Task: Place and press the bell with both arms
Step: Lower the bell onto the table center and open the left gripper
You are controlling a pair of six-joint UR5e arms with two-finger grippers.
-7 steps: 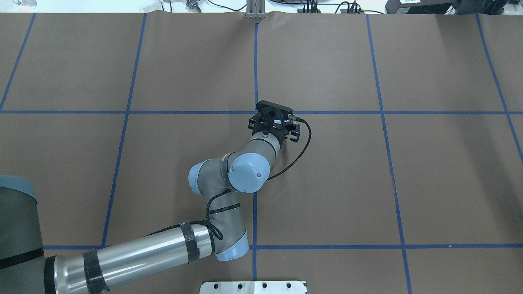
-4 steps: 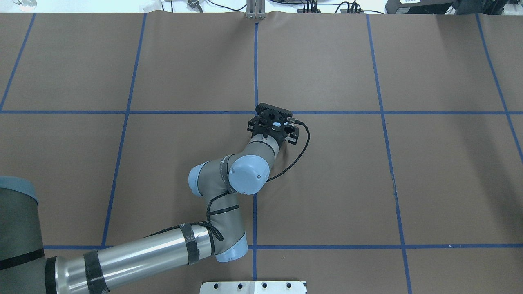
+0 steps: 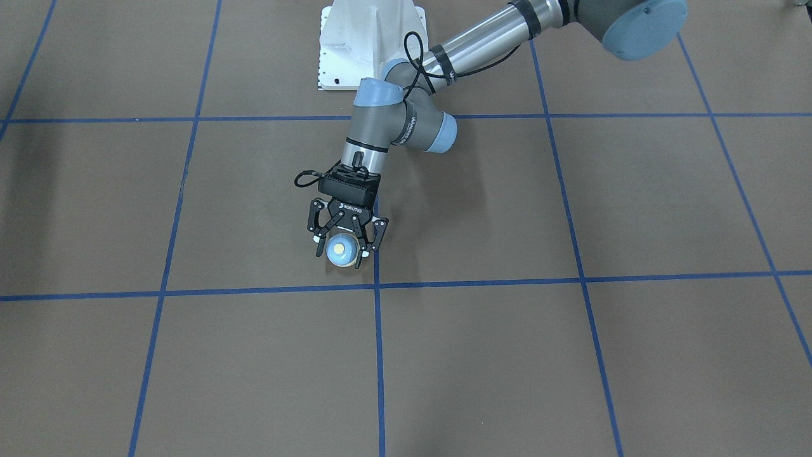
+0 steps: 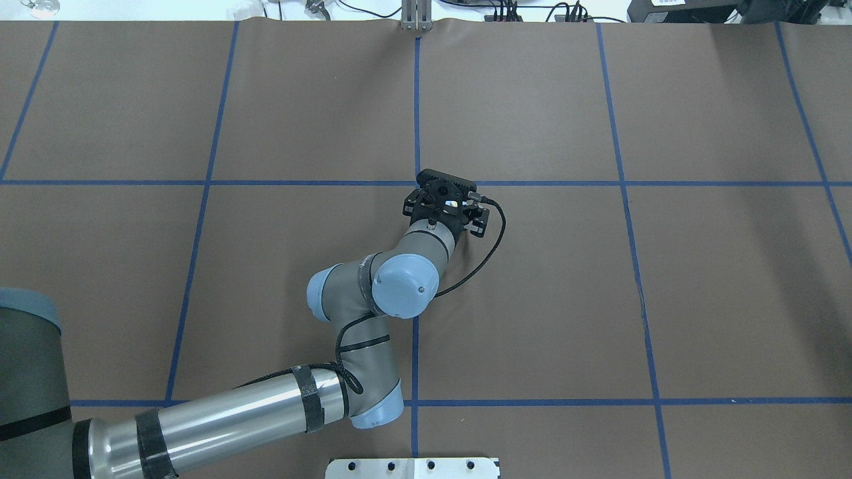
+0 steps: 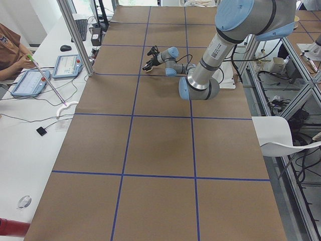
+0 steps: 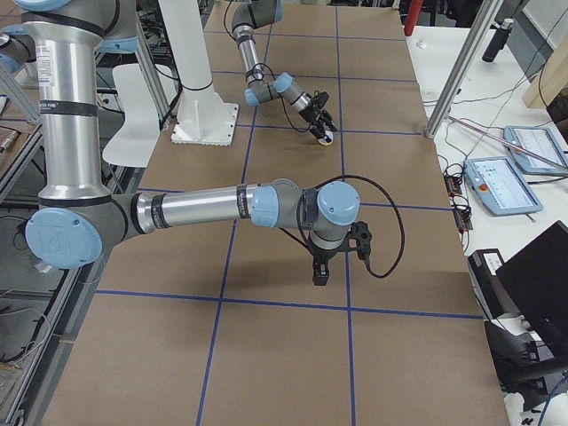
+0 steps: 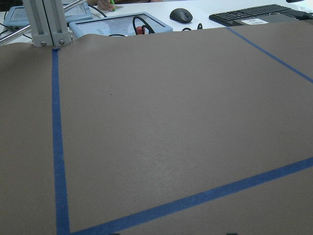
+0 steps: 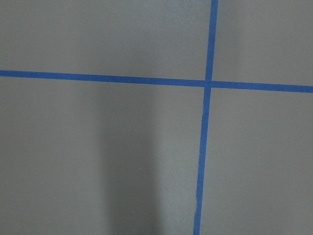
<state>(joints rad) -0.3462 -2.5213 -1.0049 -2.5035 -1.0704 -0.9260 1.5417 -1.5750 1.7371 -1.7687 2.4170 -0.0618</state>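
The light-blue bell (image 3: 341, 249) with its cream button sits low on the brown table, just beside a crossing of blue tape lines. My left gripper (image 3: 342, 255) points down over it with a finger on each side, opening around the bell. In the overhead view the left gripper (image 4: 444, 203) hides most of the bell. The exterior right view shows the bell (image 6: 327, 135) under the far left gripper (image 6: 321, 131). The near right gripper (image 6: 318, 277) hangs above the table well away from the bell, and it is open. Neither wrist view shows fingers or the bell.
The white pedestal (image 3: 371, 44) stands behind the left arm. Blue tape lines (image 4: 416, 100) divide the brown table cover. An aluminium post (image 7: 46, 22) stands at the far edge, with tablets and a keyboard (image 7: 249, 12) beyond. An operator (image 5: 10, 50) sits at the side desk.
The left arm's elbow and wrist have barely moved. The gripper stays over the same spot around the bell.
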